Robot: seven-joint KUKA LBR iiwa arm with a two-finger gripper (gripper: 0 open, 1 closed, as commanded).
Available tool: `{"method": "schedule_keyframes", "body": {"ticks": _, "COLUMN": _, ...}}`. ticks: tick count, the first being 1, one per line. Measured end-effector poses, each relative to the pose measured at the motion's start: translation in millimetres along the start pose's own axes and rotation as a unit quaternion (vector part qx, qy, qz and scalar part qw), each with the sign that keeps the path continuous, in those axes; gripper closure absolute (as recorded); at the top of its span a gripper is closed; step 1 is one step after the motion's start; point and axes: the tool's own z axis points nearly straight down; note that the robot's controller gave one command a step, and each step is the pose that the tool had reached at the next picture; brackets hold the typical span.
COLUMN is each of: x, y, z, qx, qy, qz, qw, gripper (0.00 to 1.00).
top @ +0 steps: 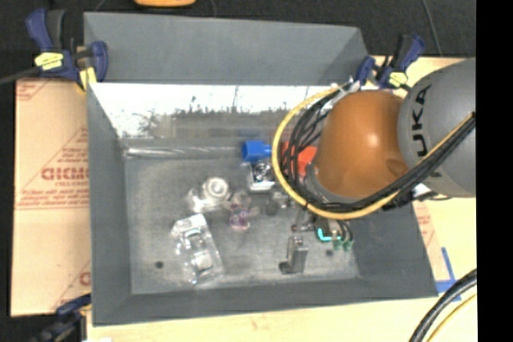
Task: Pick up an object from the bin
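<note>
At far left of the bin [111,196] floor I see a clear plastic piece [196,251], crumpled-looking, lying low and near the front wall. Next right, a small silver round cap [215,189], then a tiny purple bit [238,217] just below and right of it. Further right and toward the back, a blue block [255,149] with a small metal piece [261,174] just under it. Gripper [296,254] is right of centre, low over the floor near the front; I cannot tell if it is spread or closed, and I see nothing pinched in it. No pick made yet, I judge. Nearest candidates: the small metal piece, the blue block and the purple bit, to its left and back. Orange cover [357,144] and the cable loop [282,152] hang above, hiding the floor under them. Risks: the gripper looks to sit beside these pieces and not over them, so closing here could grab air. The purple bit is tiny, so it may slip out or get nudged away. Pushing lower could scrape the metal floor. The blue block and the metal piece lie close, so a grab might take both or flick one off. Anything under the cover I cannot check.
</note>
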Motion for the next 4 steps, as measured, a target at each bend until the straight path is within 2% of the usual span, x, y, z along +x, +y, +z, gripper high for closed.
{"method": "schedule_keyframes", "body": {"ticks": 1, "x": -82.3, "y": 5, "z": 33, "qx": 0.000, "qy": -0.0055, "qz": 0.040, "qw": 0.9992, "gripper": 0.00}}
{"method": "schedule_keyframes", "body": {"ticks": 2, "x": -53.8, "y": -13, "z": -16, "qx": 0.000, "qy": -0.0063, "qz": 0.058, "qw": 0.9983, "gripper": 0.00}}
{"method": "schedule_keyframes", "body": {"ticks": 3, "x": -122.6, "y": -1, "z": 50, "qx": 0.000, "qy": -0.0041, "qz": 0.060, "qw": 0.9982, "gripper": 0.00}}
{"method": "schedule_keyframes", "body": {"ticks": 4, "x": -114.9, "y": 13, "z": 109, "qx": -0.001, "qy": -0.0018, "qz": 0.089, "qw": 0.9960, "gripper": 0.00}}
